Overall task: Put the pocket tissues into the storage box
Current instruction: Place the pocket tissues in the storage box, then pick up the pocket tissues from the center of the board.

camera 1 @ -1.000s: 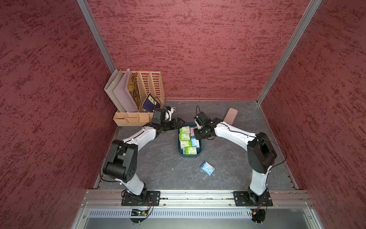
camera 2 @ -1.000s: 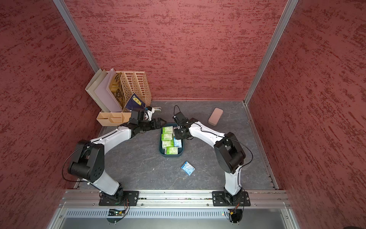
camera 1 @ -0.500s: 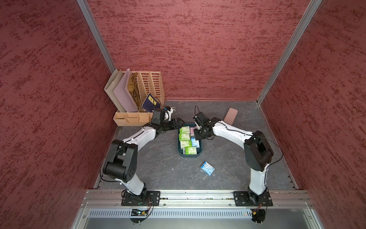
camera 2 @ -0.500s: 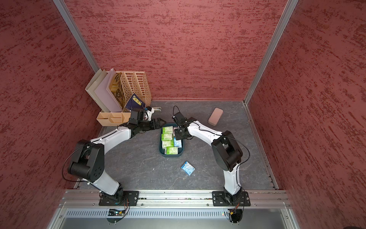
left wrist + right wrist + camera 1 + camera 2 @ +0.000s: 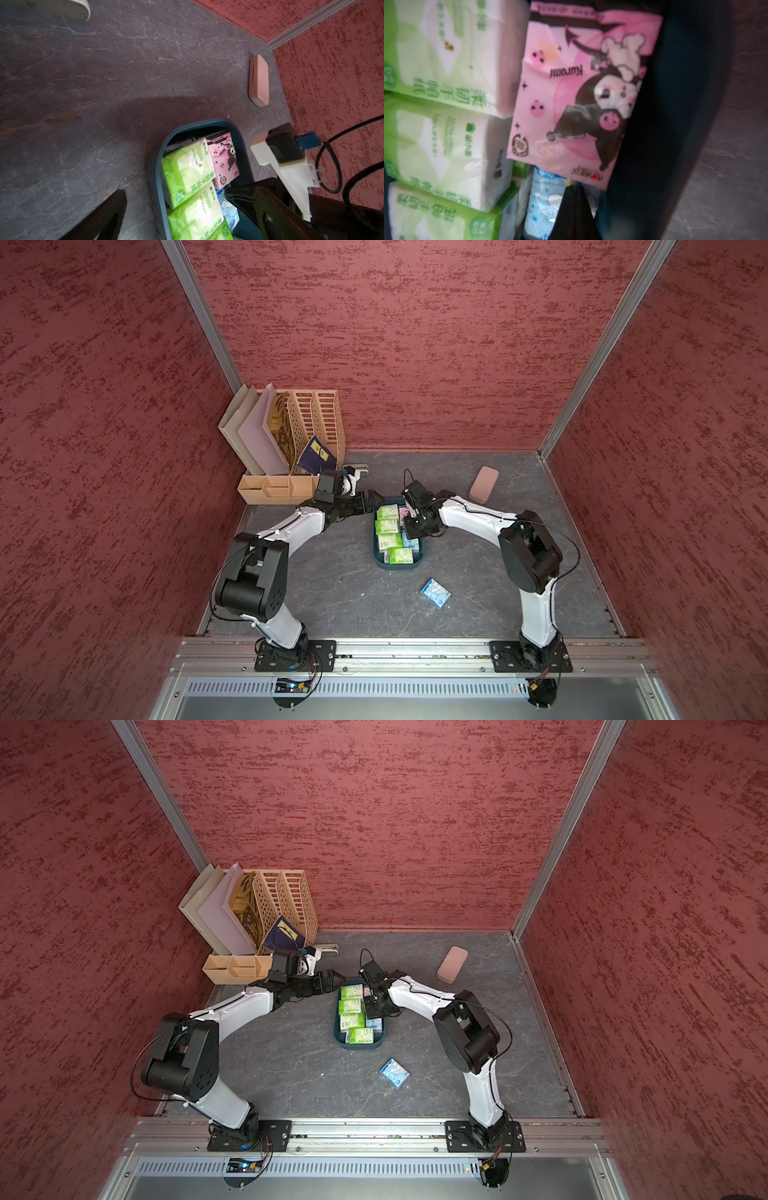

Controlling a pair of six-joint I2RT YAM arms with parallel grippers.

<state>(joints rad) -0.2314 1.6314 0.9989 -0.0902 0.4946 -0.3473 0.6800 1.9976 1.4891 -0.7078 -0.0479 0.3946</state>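
Tabletop point(image 5: 332, 585) surrounds storage box point(image 5: 419, 563) — left tool point(image 5: 371, 506) spread empty beside rim, right tool point(image 5: 412, 532) closed inside.

Red textured walls point(image 5: 395, 344) enclose cell on left, far, right. Aluminium corner posts point(image 5: 202, 310) rise at both far corners. Floor point(image 5: 332, 593): dark grey stone-look slab, pale veins. Beige slotted organizer point(image 5: 324, 418) stands in far-left corner, folders point(image 5: 253, 435) leaning inside. Metal rail point(image 5: 395, 649) spans near edge. Light even, shadows soft.
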